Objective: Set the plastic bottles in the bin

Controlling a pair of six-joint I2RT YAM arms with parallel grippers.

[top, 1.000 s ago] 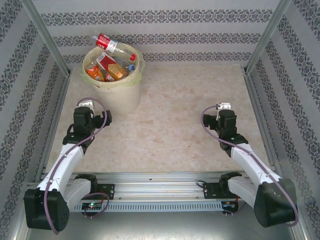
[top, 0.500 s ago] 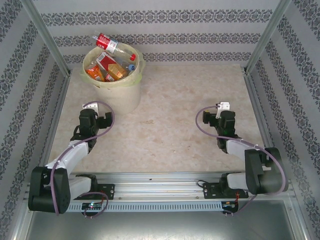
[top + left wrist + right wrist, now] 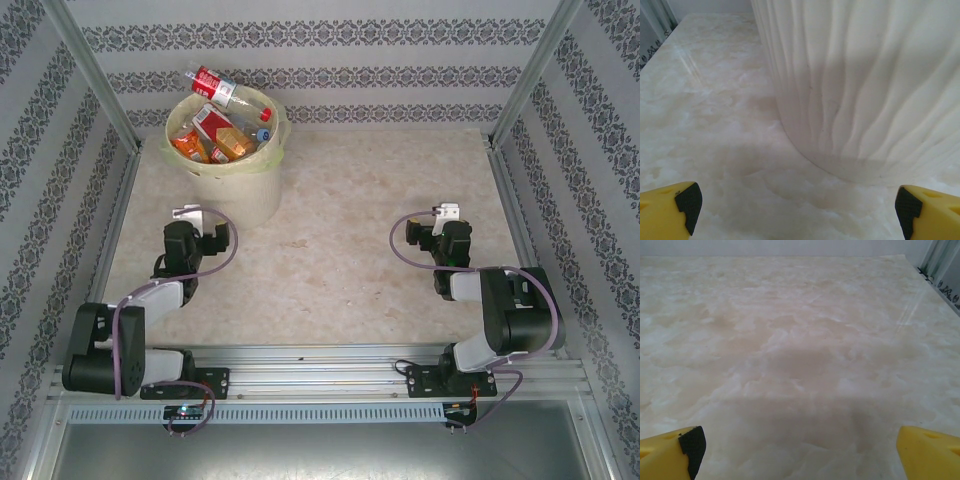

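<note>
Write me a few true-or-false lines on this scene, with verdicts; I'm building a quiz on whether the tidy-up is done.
1. The bin holds several plastic bottles. True.
2. The right hand is open over the table. True.
3. A bottle lies on the table between the two arms. False: the bottles in sight are all in the bin or on its rim.
4. The left hand is shut on a bottle. False: it is open and empty, facing the bin's ribbed wall.
5. A red-labelled bottle sticks out over the bin's far rim. True.
</note>
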